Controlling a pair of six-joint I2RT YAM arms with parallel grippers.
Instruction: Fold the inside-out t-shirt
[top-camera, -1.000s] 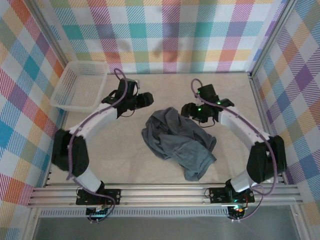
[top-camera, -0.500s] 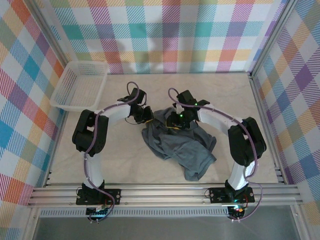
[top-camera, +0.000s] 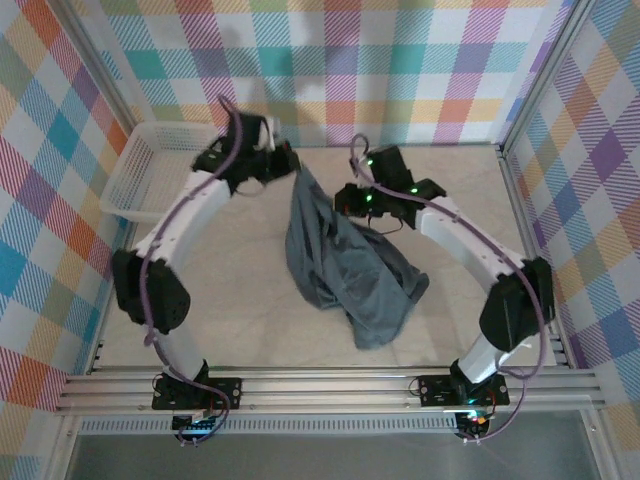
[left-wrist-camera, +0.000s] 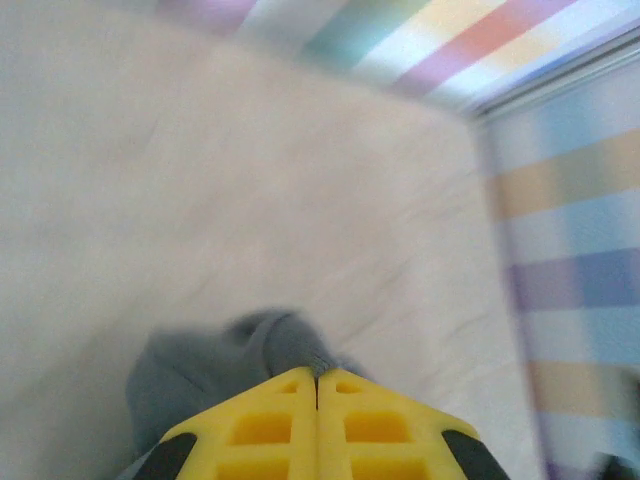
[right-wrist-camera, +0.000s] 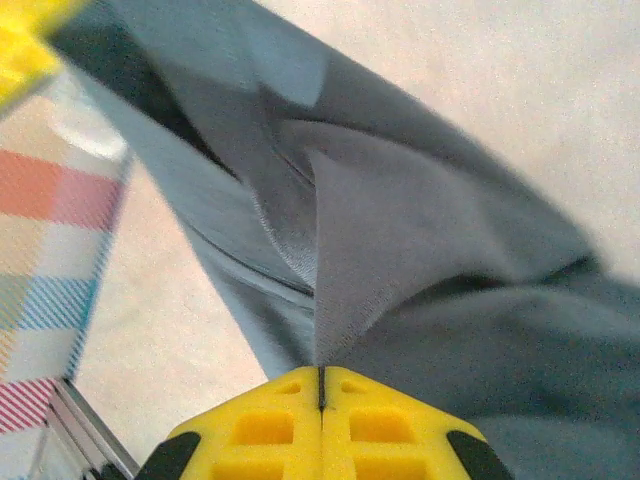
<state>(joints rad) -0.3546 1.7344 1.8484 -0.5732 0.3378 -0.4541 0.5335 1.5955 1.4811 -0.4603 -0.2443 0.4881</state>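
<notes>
T-shirt (top-camera: 345, 265), blue-grey, raised by its far edge

Item: soft, plain slate-coloured cloth without print, wrinkled, with a stitched hem showing in the right wrist view. It sits in the middle of the table (top-camera: 230, 300). Its far part is pulled up into a narrow taut strip that runs to the left gripper (top-camera: 291, 166). Its near part spreads wide and lies bunched on the tabletop, ending in a loose corner toward the near right.

Holders: the left gripper has its yellow fingers (left-wrist-camera: 262, 425) pressed together on a grey bunch of the shirt, high near the far wall. The right gripper (top-camera: 347, 200) is likewise closed, nipping a pointed fold of the same far edge, a little lower and to the right.

Surroundings: a white plastic lattice basket (top-camera: 150, 180) stands at the far left corner, just beside the left arm's forearm and well apart from the shirt. Checked walls (top-camera: 350, 60) in pastel stripes enclose the table on three sides. A metal rail (top-camera: 330, 385) carrying both arm bases runs along the near edge. The tabletop is pale beige with faint marbling. Nothing lies between the shirt and either gripper.

Change: a second ago both grippers stood off the shirt, one on either side, and it lay as a low crumpled heap. Half a second ago they were down on its far edge. Now the left arm reaches up toward the far left, the right has risen too, and the heap has stretched into a long hanging sheet.
</notes>
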